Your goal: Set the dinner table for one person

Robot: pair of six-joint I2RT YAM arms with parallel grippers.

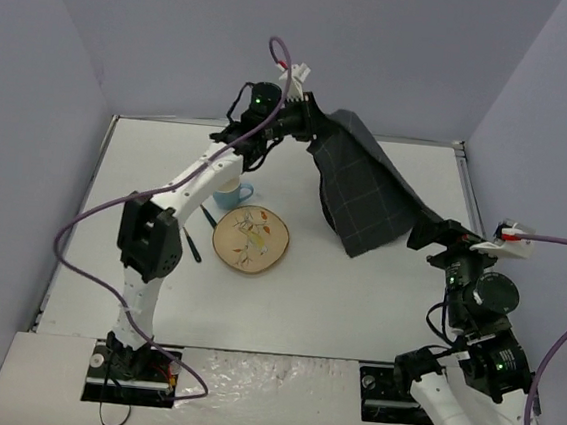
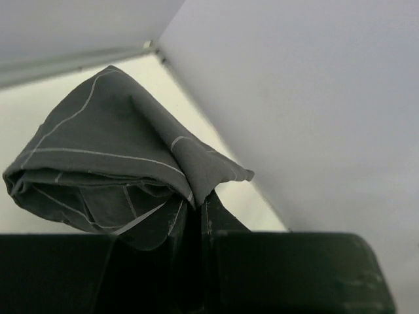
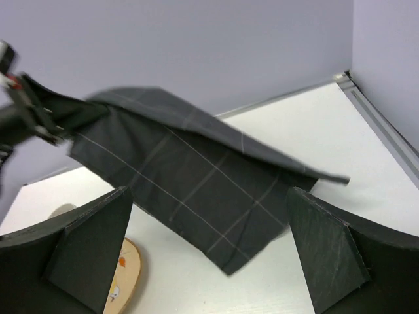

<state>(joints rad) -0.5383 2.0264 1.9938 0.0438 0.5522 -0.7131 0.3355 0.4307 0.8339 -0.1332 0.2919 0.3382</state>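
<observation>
The left gripper (image 1: 298,118) holds one corner of a dark grey checked cloth (image 1: 361,195) high above the far edge of the dinner table (image 1: 354,310). Its jaws are closed tight on a bunched fold, as the left wrist view shows. The cloth hangs in a slanted sheet toward the table's right edge, where the right gripper (image 1: 430,232) waits beside its lower corner. Its fingers (image 3: 91,248) are spread wide and grip nothing. Lifting the fabric by one corner lets it fall open, and the left gripper is about to let go while the right one stays open, so the cloth can be spread flat as a place mat.

A patterned plate (image 1: 251,240) sits left of the table's centre. A blue mug (image 1: 232,196) is just beyond it toward the far edge, and a dark utensil (image 1: 192,244) lies on the plate's left side. All three rest on bare tabletop, so the setting looks far from finished.
</observation>
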